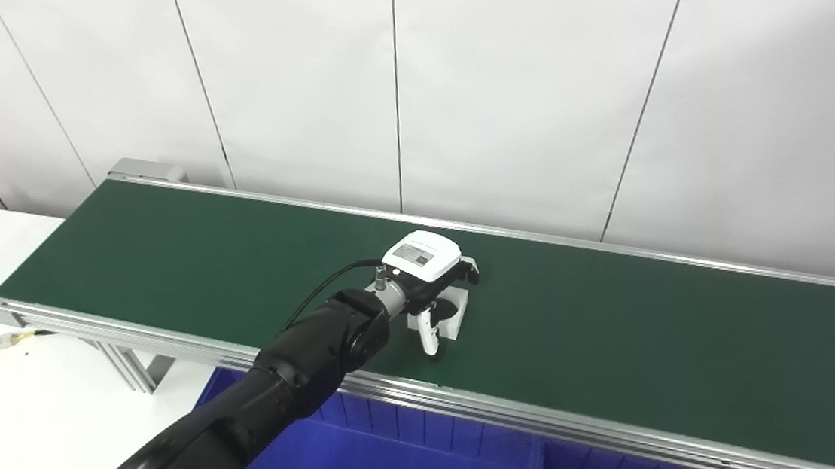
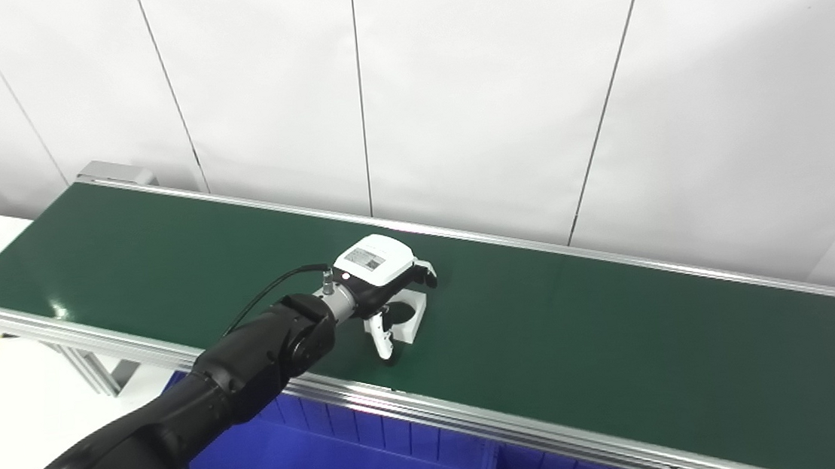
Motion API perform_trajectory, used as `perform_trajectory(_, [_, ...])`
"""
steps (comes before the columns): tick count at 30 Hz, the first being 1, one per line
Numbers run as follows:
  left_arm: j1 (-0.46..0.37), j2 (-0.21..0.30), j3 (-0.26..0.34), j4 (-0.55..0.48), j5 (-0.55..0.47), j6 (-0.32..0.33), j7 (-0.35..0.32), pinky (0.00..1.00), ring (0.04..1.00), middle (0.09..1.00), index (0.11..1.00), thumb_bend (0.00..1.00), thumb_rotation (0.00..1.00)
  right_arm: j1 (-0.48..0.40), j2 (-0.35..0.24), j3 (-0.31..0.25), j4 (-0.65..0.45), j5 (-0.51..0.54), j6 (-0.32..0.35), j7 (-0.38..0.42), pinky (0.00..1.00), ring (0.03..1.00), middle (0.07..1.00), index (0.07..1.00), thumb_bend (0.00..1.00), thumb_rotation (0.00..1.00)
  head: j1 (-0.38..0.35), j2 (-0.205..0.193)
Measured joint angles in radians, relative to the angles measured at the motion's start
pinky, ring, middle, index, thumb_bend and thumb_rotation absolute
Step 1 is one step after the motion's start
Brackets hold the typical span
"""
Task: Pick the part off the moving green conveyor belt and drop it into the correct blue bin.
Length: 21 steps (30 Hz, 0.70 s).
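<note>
Blue bin (image 1: 376, 457) below, white part (image 1: 449, 321) under left robot hand (image 1: 429, 282)

Left arm (image 1: 251, 408) enters from bottom-left, black, stretched forward and up to right; cable loops over wrist. Left hand (image 1: 425, 279) palm down, white back plate up, fingers (image 1: 429, 335) curled downward, grip state unclear. Right hand out of view

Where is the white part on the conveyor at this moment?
The white part lies mid-belt on the green conveyor belt, nearer its front rail, directly beneath the left hand, above the blue bin.
</note>
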Motion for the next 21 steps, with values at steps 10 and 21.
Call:
perform_trajectory(10, [-0.003, 0.004, 0.002, 0.001, 0.001, 0.018, 0.008, 0.39, 0.417, 0.541, 0.504, 0.5, 0.0, 0.0, 0.005, 0.0, 0.0, 0.01, 0.0, 0.009, 0.61, 0.684, 0.767, 0.739, 0.86, 0.2, 0.002, 0.0])
perform_trajectory(21, [-0.005, 0.031, 0.008, -0.061, 0.0, 0.032, -0.032, 0.4, 0.42, 0.545, 0.508, 0.5, 0.0, -0.001, 0.005, 0.0, -0.001, 0.01, 0.0, 0.009, 0.61, 0.684, 0.767, 0.741, 0.86, 0.21, 0.002, 0.003])
